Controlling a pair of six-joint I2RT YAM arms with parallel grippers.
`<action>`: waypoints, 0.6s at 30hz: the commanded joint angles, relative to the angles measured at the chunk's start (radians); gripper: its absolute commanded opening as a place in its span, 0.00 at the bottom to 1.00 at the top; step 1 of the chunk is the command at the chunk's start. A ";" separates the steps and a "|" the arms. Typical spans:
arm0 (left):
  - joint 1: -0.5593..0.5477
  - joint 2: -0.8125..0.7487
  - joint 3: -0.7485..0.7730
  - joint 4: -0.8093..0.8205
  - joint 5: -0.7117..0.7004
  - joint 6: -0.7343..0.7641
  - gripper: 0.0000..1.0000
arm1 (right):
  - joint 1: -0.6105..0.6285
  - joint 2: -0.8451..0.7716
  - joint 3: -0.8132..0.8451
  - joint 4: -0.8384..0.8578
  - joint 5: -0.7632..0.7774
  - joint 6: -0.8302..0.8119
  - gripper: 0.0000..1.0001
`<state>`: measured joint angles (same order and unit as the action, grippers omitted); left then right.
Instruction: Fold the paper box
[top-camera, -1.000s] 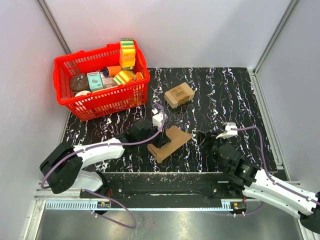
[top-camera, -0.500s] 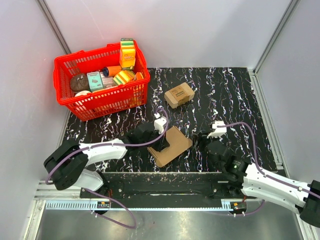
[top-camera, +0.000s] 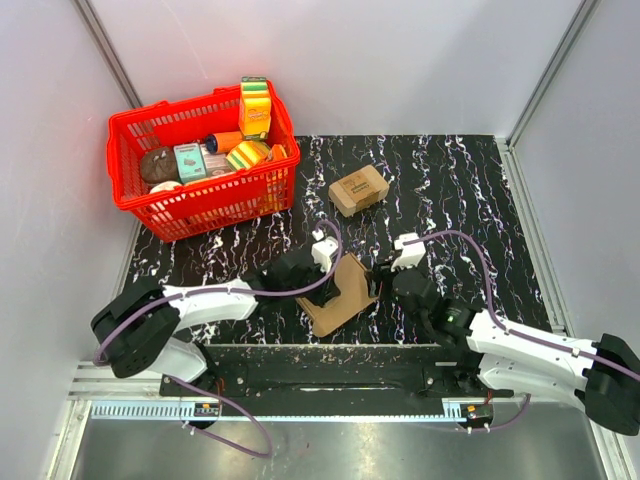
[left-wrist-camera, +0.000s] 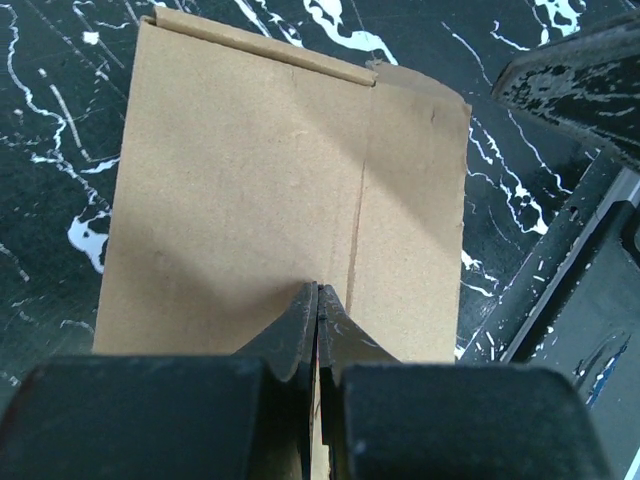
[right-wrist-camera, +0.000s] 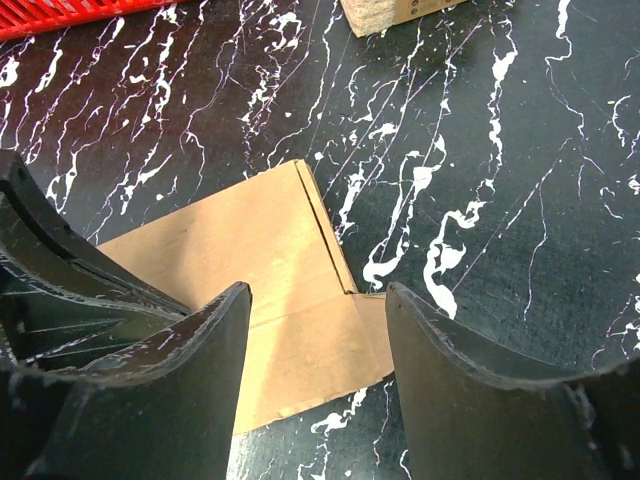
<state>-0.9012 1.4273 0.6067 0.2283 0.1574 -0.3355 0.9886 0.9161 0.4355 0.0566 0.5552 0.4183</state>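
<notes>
The paper box (top-camera: 347, 297) is a plain brown cardboard piece, partly folded, lying on the black marbled table near its front edge. My left gripper (top-camera: 326, 272) is at its left side, shut with nothing between its fingers. In the left wrist view the brown panel (left-wrist-camera: 270, 190) spreads out beyond the shut gripper (left-wrist-camera: 319, 292). My right gripper (top-camera: 383, 277) stands open just right of the box. In the right wrist view its gripper (right-wrist-camera: 316, 300) hangs over a corner flap of the cardboard (right-wrist-camera: 300, 330), which lies between the fingers without touching them.
A smaller cardboard box with dark print (top-camera: 358, 189) sits farther back on the table. A red basket (top-camera: 200, 205) full of groceries stands at the back left. White walls close in the table on three sides.
My right gripper has moved left toward the cardboard's right edge and opened a little wider. The left gripper has moved lower, staying shut.
</notes>
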 joint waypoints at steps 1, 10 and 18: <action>-0.005 -0.097 -0.004 -0.069 -0.091 0.018 0.02 | 0.002 -0.014 0.040 0.008 -0.003 -0.006 0.63; -0.004 -0.402 -0.062 -0.118 -0.209 -0.005 0.14 | -0.115 -0.005 0.092 -0.124 -0.111 -0.012 0.66; -0.005 -0.632 -0.157 -0.339 -0.314 -0.219 0.14 | -0.352 0.134 0.195 -0.133 -0.552 -0.140 0.59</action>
<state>-0.9039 0.8589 0.4957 0.0170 -0.0677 -0.4004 0.6937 0.9699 0.5392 -0.0689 0.2642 0.3714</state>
